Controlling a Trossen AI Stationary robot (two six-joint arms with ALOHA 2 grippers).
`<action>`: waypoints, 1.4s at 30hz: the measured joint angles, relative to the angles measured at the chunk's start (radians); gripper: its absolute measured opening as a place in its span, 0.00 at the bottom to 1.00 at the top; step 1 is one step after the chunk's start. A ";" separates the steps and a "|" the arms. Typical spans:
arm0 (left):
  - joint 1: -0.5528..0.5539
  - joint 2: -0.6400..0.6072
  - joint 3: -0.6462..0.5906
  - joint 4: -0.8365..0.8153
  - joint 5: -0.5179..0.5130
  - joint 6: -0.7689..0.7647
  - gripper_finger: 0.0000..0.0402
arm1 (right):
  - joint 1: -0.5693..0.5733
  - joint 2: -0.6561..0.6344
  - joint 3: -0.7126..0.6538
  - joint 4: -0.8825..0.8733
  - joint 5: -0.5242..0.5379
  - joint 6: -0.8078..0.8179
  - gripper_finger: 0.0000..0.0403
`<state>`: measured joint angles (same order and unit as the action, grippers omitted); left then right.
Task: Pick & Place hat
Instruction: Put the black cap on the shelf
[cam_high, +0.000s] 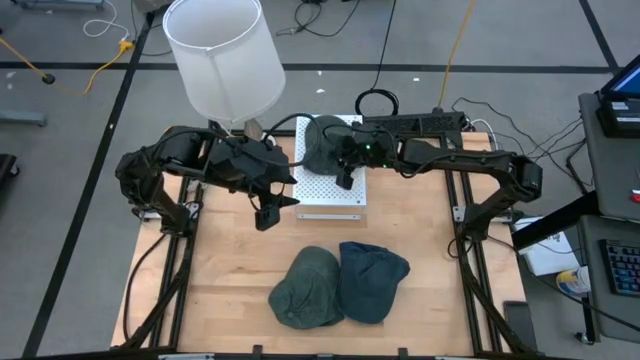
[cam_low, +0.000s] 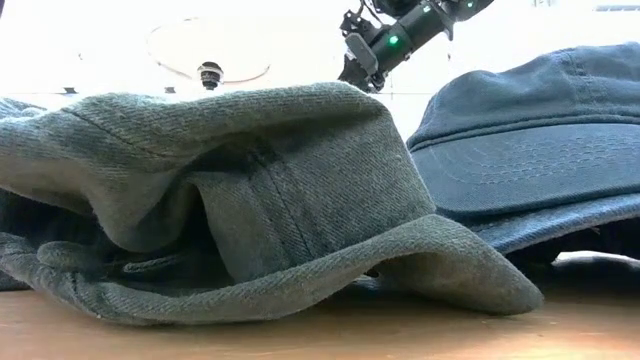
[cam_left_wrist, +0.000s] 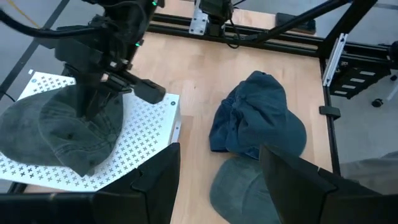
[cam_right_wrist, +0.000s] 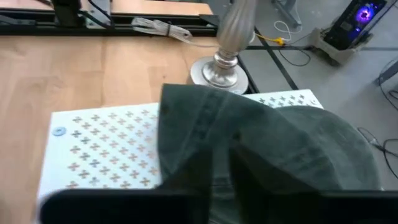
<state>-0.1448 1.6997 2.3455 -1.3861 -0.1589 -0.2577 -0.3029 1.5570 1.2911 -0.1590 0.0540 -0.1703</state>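
A dark green hat (cam_high: 318, 143) lies on a white perforated box (cam_high: 335, 200) at the table's middle, also seen in the left wrist view (cam_left_wrist: 56, 130). My right gripper (cam_high: 346, 176) reaches in from the right and is shut on it, pointing left and slanting down (cam_left_wrist: 93, 109). My left gripper (cam_high: 268, 216) hovers open over the bare table just left of the box, its fingers (cam_left_wrist: 155, 180) touching nothing. A second green hat (cam_high: 307, 288) and a blue hat (cam_high: 373, 281) lie side by side near the table's near edge. My right gripper pinches a raised fold of the hat's crown (cam_right_wrist: 221, 168) between its two fingers (cam_right_wrist: 193, 180), coming from the right at a low slant. The hat's remaining part rests on the box top (cam_right_wrist: 99, 149). How many layers it has cannot be told.
A lamp with a white shade (cam_high: 225, 55) stands at the box's far left corner, its metal base (cam_right_wrist: 224, 68) close behind the hat. In the low view the green hat (cam_low: 250, 210) and blue hat (cam_low: 540, 150) fill the foreground. Bare wood (cam_high: 230, 270) lies in front of them.
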 joint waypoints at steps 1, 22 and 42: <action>0.000 0.000 0.000 0.000 0.000 -0.011 0.56 | 0.006 0.000 0.000 -0.002 0.000 -0.013 0.03; -0.008 0.000 0.000 0.000 0.002 -0.050 0.56 | -0.071 0.127 0.000 0.142 0.020 -0.094 0.00; -0.007 0.000 0.000 0.002 0.002 -0.008 0.56 | -0.162 0.131 0.000 0.202 -0.059 -0.136 0.00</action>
<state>-0.1518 1.6997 2.3455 -1.3841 -0.1574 -0.2659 -0.4644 1.6878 1.2911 0.0434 -0.0053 -0.3063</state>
